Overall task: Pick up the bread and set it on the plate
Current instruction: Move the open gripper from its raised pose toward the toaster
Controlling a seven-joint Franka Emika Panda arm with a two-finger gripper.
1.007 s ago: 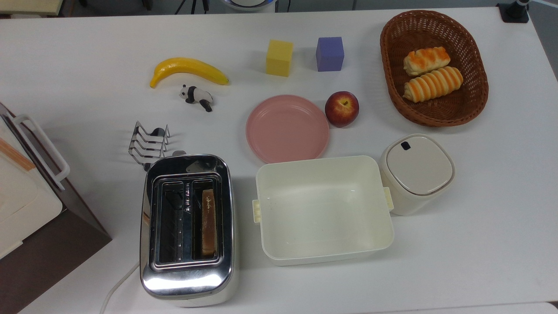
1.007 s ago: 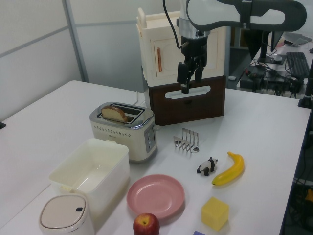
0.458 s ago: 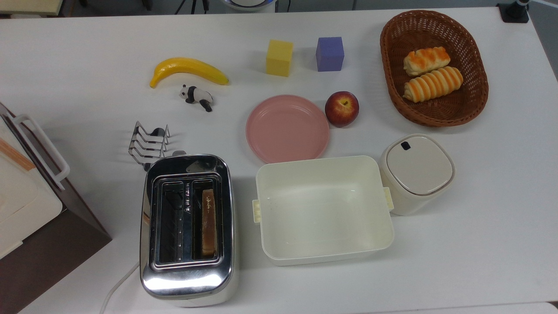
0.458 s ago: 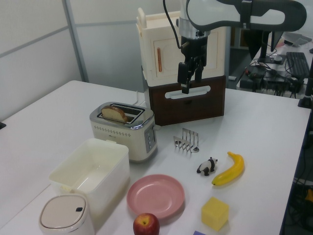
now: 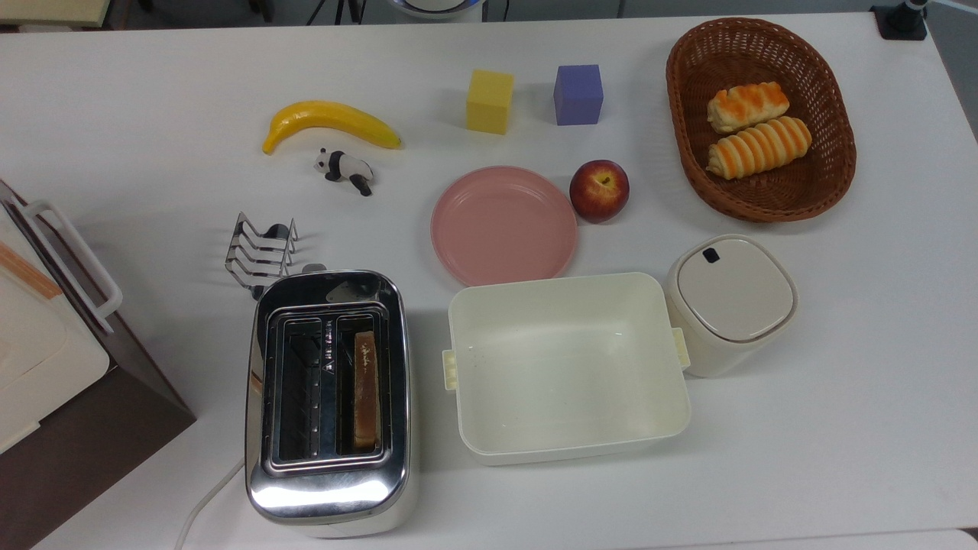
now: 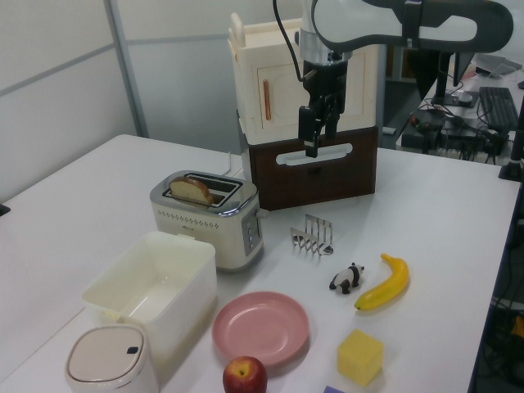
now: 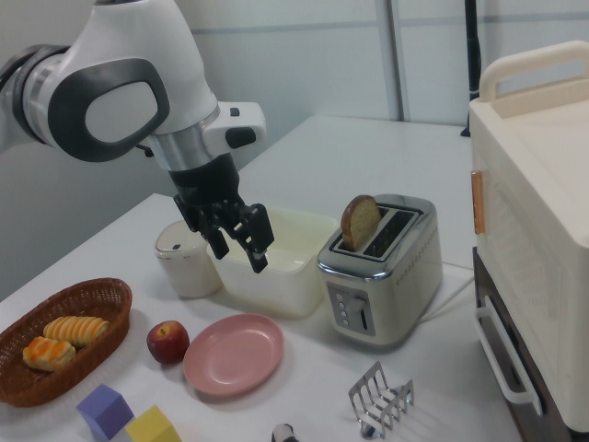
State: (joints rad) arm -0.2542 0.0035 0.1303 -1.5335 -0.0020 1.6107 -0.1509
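Bread (image 7: 360, 222) lower part hidden inside toaster (image 7: 379, 285) slot; purple cube (image 6: 334, 390) cut by left view's bottom edge.

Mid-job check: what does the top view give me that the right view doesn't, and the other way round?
Top view, of the two: the banana, and the bread seen edge-on in the toaster slot on the top view's right. Right view, of the two: the open claw, raised and clear of the bread. Both: bread, toaster, the bare plate and the apple.
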